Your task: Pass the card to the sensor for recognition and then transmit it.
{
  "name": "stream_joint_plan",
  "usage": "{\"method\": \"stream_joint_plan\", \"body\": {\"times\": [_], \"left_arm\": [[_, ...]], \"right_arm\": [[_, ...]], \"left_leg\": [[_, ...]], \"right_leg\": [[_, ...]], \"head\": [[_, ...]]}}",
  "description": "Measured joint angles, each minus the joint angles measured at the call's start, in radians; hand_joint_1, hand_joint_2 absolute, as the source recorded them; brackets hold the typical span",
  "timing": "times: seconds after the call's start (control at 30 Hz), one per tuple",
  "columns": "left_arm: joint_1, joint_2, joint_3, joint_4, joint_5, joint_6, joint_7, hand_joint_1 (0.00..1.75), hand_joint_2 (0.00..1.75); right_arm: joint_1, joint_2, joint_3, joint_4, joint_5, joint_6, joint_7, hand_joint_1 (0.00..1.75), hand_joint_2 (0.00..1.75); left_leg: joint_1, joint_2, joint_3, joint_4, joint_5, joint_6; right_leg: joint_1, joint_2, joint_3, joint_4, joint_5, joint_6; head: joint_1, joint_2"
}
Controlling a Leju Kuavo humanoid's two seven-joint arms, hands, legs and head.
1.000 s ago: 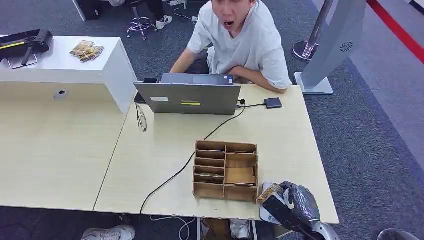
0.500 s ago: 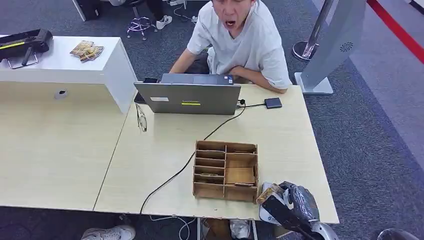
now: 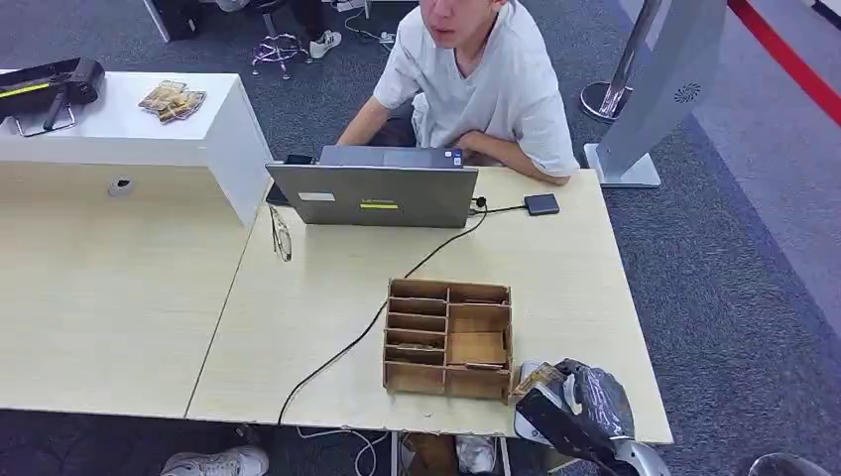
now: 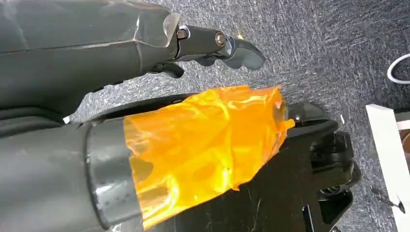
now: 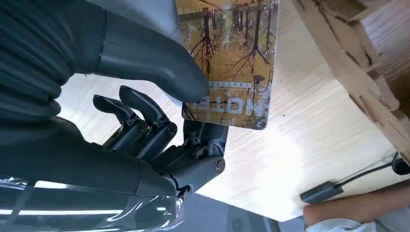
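Note:
A card (image 5: 227, 58) printed with yellow trees is pinched between the thumb (image 5: 159, 67) and fingers of my right hand (image 3: 580, 402). The hand holds it just above the table's front right corner, right beside the wooden organiser box (image 3: 448, 337). From the head view the card (image 3: 536, 380) pokes out toward the box's corner. The sensor (image 3: 541, 204), a small white device, lies on the table under the card and my right hand. My left hand (image 4: 217, 43) hangs over grey carpet with its fingers stretched out and nothing in them.
A person (image 3: 476, 89) in a white shirt sits behind the laptop. A black cable (image 3: 347, 347) crosses the table from the laptop to the front edge. Glasses (image 3: 281, 236) lie left of the laptop. A white counter (image 3: 149, 129) with a small stack of cards (image 3: 172, 99) stands at the far left.
The person behind the laptop has moved the head a little. My right hand and the card stay where they were.

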Motion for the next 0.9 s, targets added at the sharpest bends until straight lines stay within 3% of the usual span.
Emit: {"method": "stream_joint_plan", "body": {"times": [0.9], "left_arm": [[0.000,0.000,-0.003,0.000,0.003,-0.006,0.000,0.00,0.00]], "right_arm": [[0.000,0.008,0.015,-0.012,0.215,-0.067,0.085,1.75,1.75]], "left_leg": [[0.000,0.000,0.000,0.000,0.000,0.000]], "right_leg": [[0.000,0.000,0.000,0.000,0.000,0.000]], "head": [[0.000,0.000]]}}
